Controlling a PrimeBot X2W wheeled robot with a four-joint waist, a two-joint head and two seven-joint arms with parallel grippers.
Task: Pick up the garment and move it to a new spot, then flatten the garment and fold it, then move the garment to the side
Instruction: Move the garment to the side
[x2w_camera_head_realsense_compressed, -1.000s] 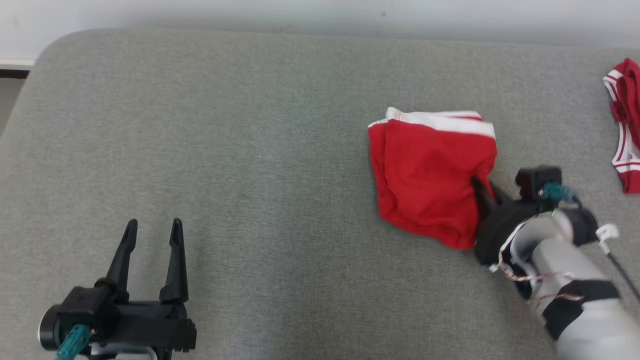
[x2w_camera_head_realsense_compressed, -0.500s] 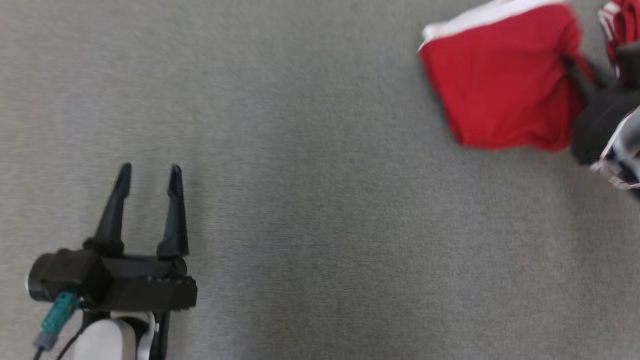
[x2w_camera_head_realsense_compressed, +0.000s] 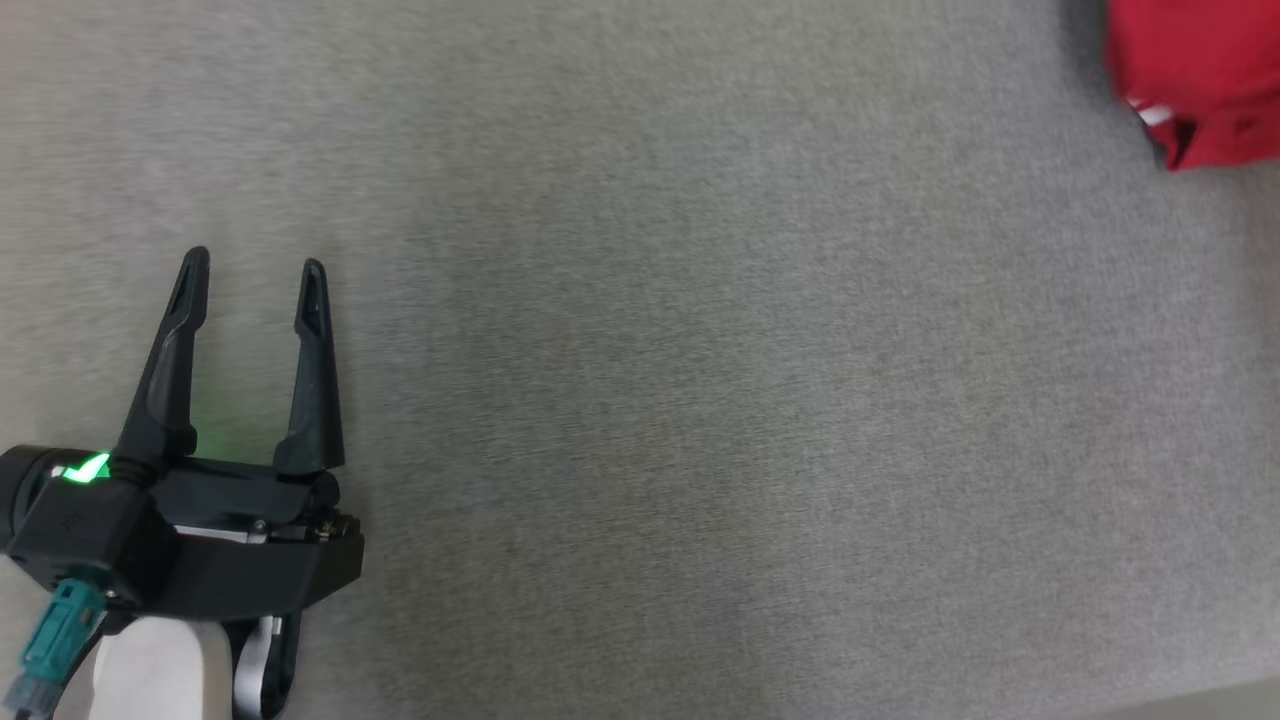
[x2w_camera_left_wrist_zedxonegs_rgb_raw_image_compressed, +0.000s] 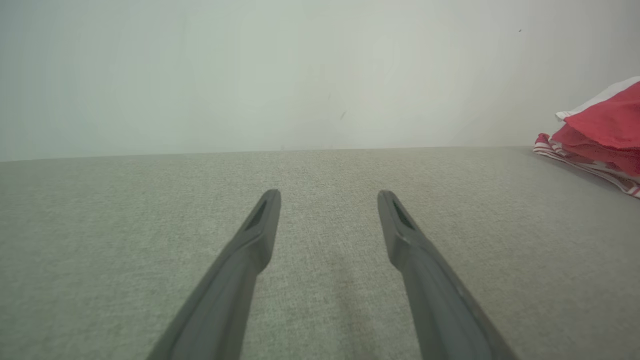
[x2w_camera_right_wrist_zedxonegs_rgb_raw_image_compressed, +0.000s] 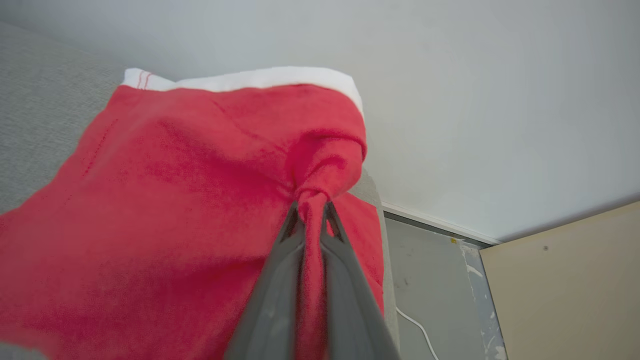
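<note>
the garment (x2w_camera_right_wrist_zedxonegs_rgb_raw_image_compressed: 175, 210) is red with a white band along one edge. in the right wrist view a bunched fold of it is pinched between the two fingers of the right gripper (x2w_camera_right_wrist_zedxonegs_rgb_raw_image_compressed: 311, 210), whose jaws are nearly closed on the cloth. the rest of the fabric spreads away from the pinch point, partly over the grey fabric surface (x2w_camera_right_wrist_zedxonegs_rgb_raw_image_compressed: 35, 115).

in the head view, part of the garment (x2w_camera_head_realsense_compressed: 1200, 80) sits at the top right corner, well apart from the left gripper (x2w_camera_head_realsense_compressed: 254, 265).

in the left wrist view the garment (x2w_camera_left_wrist_zedxonegs_rgb_raw_image_compressed: 605, 120) appears at the far right edge, over a second, red-and-white striped garment (x2w_camera_left_wrist_zedxonegs_rgb_raw_image_compressed: 585, 165) that lies on the surface. whether the two touch cannot be determined.

the left gripper (x2w_camera_left_wrist_zedxonegs_rgb_raw_image_compressed: 328, 195) has its jaws wide apart and holds nothing. its fingers point across the bare grey fabric surface (x2w_camera_head_realsense_compressed: 700, 400), at the lower left of the head view. a green light (x2w_camera_head_realsense_compressed: 85, 468) glows on its body.

beyond the surface, the right wrist view shows a pale wall (x2w_camera_right_wrist_zedxonegs_rgb_raw_image_compressed: 475, 100), a grey floor (x2w_camera_right_wrist_zedxonegs_rgb_raw_image_compressed: 430, 260), a white cable (x2w_camera_right_wrist_zedxonegs_rgb_raw_image_compressed: 417, 325) and a beige panel (x2w_camera_right_wrist_zedxonegs_rgb_raw_image_compressed: 565, 280).
</note>
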